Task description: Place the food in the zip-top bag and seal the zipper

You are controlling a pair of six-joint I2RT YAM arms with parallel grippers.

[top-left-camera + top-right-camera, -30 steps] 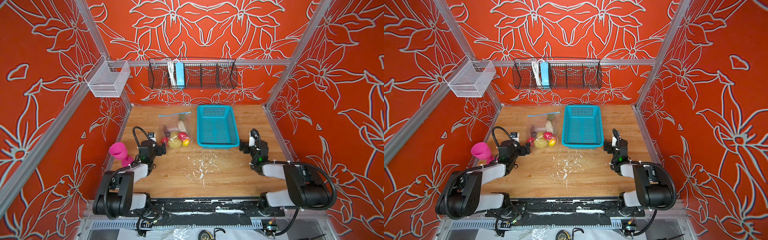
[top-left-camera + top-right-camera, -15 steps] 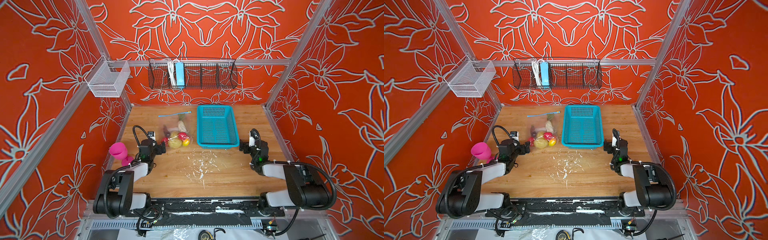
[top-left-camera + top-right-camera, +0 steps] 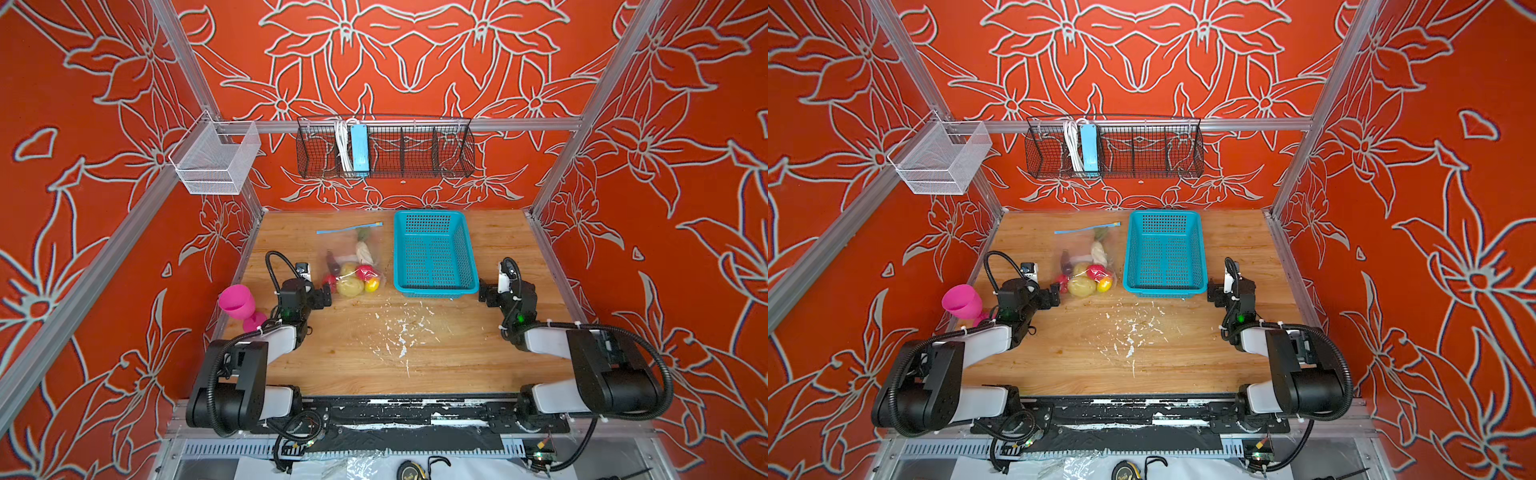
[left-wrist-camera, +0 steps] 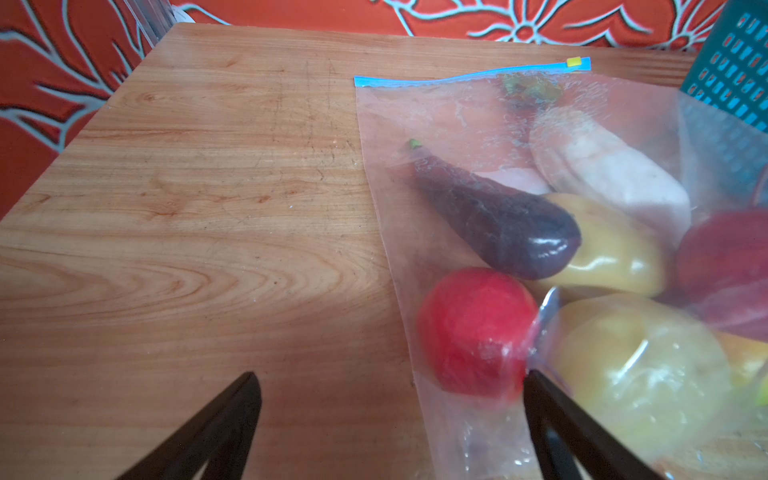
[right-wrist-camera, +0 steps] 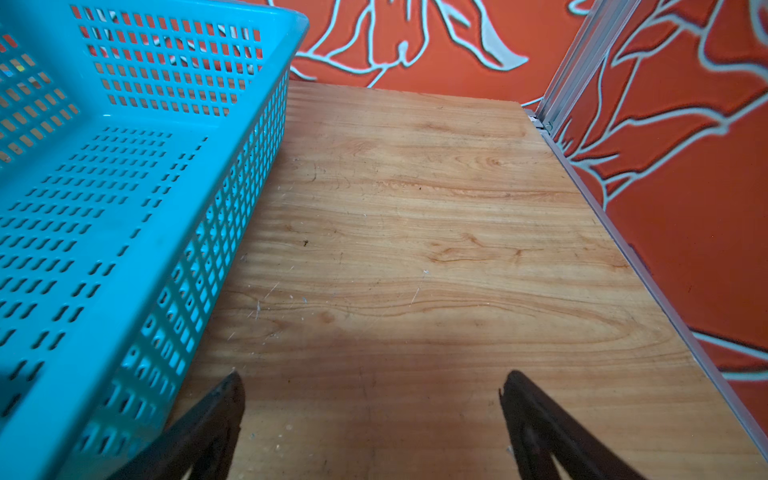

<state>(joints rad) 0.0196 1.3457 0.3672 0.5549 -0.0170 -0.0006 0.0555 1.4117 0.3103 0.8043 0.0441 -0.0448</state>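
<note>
Change: none visible since a second ago, both arms parked as before
Left gripper (image 4: 390, 386): jaws apart, empty, at bag corner
Right gripper (image 5: 372, 386): jaws apart, empty, beside basket (image 5: 124, 216)
Zip-top bag (image 3: 332, 253): flat on table (image 3: 374, 353), food (image 3: 351, 284) inside
Zipper (image 4: 469, 75): lying flat, judged sealed; task probably complete

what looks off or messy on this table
White flecks lie scattered over the middle of the wooden table, like chipped paint or crumbs. A pink goblet leans tilted at the table's left edge. The zip-top bag and teal basket look tidy.
</note>
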